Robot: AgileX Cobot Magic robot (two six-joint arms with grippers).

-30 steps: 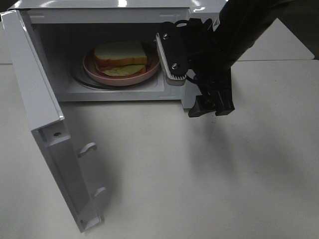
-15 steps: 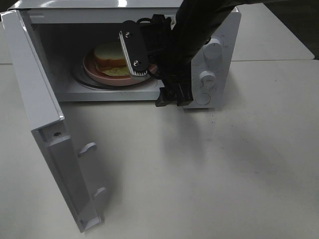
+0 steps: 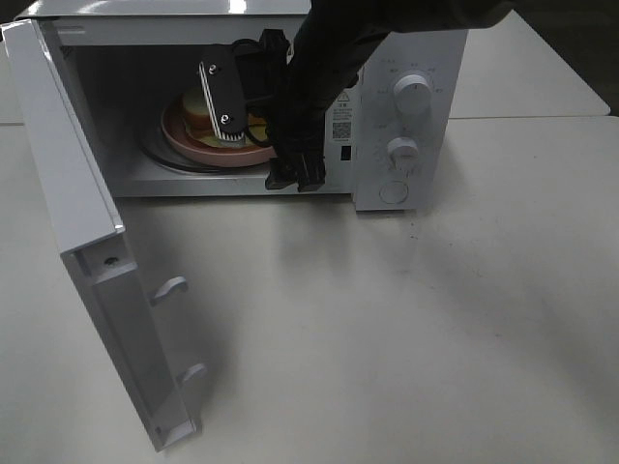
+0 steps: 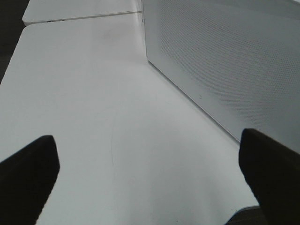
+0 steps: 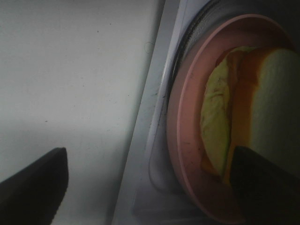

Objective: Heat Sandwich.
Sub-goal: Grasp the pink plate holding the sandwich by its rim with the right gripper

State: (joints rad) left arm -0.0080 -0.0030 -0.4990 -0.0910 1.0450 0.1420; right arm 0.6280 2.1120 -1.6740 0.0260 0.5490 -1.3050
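Door [image 3: 92,280]: hangs swung fully out at the left edge of the microwave [image 3: 406,97], its inner latches facing the table [image 3: 435,338].
Left gripper [image 4: 150,183]: jaws wide apart with nothing between them, over bare table beside the microwave's perforated side wall; not seen in the high view.
Plate [image 3: 184,143]: round and pink, on the turntable toward the left and front of the cavity floor.
Sandwich [image 3: 198,108]: lies on the plate inside the cavity; from the high view the gripper hides most of it, while the right wrist view shows white bread with yellow-green and orange filling.
Right gripper [image 3: 240,94]: reaches through the front opening, jaws spread wide; one finger stands over the sandwich, the other outside the plate's front rim. Nothing is clamped.
Control panel [image 3: 401,150]: two knobs and a round button at the microwave's right edge.
Step in hand: apparently working at the plate inside the cavity.
Next move: judged, clear the arm from the opening, then swing the door shut before touching the knobs.
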